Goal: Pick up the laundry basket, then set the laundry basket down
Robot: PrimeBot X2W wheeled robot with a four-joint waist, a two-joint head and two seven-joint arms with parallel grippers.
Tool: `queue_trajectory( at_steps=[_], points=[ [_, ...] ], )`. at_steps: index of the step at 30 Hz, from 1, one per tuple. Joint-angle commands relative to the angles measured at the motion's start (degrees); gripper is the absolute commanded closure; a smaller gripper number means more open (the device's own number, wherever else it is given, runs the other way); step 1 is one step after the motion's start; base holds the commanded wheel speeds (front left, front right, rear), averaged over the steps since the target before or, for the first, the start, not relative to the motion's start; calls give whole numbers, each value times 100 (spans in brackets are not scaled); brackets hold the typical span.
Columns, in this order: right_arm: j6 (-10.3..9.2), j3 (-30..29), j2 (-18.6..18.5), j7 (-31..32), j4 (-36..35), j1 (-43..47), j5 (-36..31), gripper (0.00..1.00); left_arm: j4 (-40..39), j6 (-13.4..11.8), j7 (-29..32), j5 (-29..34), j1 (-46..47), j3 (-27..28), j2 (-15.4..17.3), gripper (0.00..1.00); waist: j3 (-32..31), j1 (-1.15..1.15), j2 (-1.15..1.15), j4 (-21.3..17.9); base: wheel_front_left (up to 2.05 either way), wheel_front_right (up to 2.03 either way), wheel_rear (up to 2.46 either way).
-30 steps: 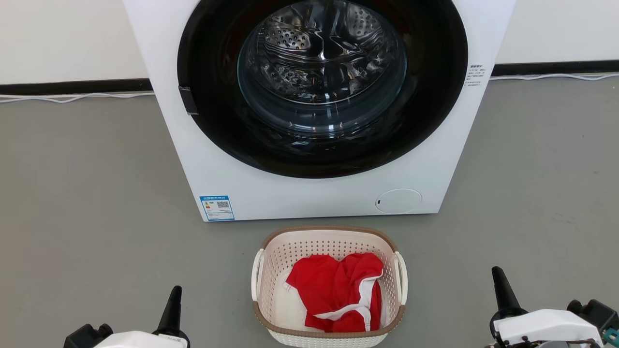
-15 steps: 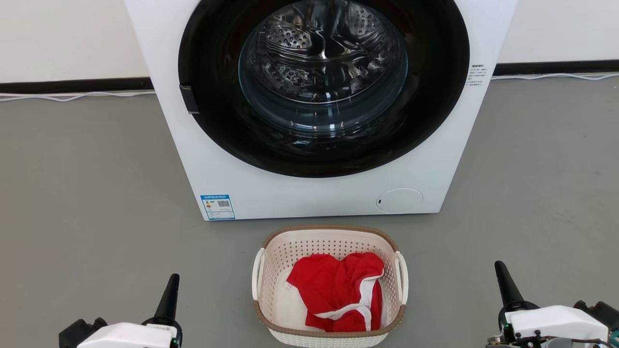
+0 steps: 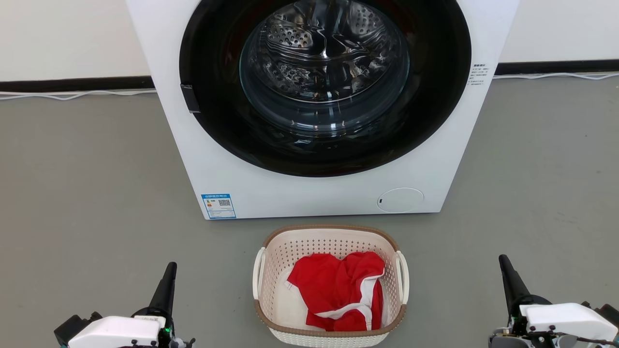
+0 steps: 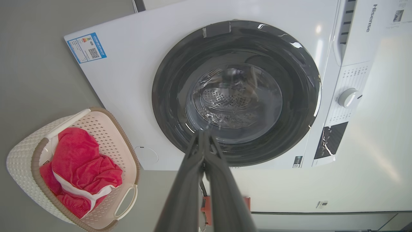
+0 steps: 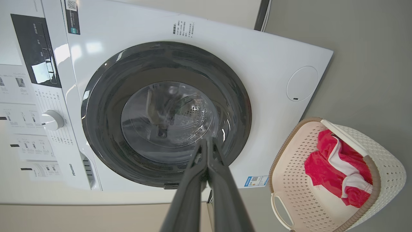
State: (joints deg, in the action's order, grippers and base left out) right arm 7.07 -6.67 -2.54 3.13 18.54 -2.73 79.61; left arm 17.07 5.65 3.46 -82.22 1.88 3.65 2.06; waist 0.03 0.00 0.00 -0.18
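The laundry basket (image 3: 290, 256) stands on the grey floor just in front of the washer, cream-white and perforated, with a brown rim and a white loop handle on each side. A red and white garment (image 3: 338, 290) lies in it. My left gripper (image 3: 170, 267) is low at the left, well clear of the basket's left handle, fingers shut together and empty. At the lower right my right gripper (image 3: 503, 260) is likewise shut and empty, apart from the right handle. Both wrist views show the basket (image 4: 106, 129) (image 5: 293, 180) off to one side of the shut fingers (image 4: 193, 161) (image 5: 197, 167).
A white front-loading washer (image 3: 314, 193) with a dark round door stands right behind the basket. Grey floor (image 3: 87, 183) stretches to both sides. A white cable (image 3: 72, 96) runs along the black skirting at the wall.
Both grippers have risen slightly in the head view and spread a little outward. The whole picture has shifted a touch, so the camera moved. The basket stays put.
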Motion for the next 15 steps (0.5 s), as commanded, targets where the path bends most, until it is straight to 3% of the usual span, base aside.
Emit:
queue_trajectory(
  at_steps=[1, 15],
  points=[
    [37, 98, -31, 85, -233, -320, 183, 100, -178, 100, 50, -131, 316, 176, 68, 100, 1, 0, 0, 1, 0, 0, 0],
    [42, 23, -33, 317, -436, -343, 1181, 100, -291, 178, 287, -933, 424, 280, 81, 100, 13, 0, 0, 17, 0, 0, 0]
  ],
)
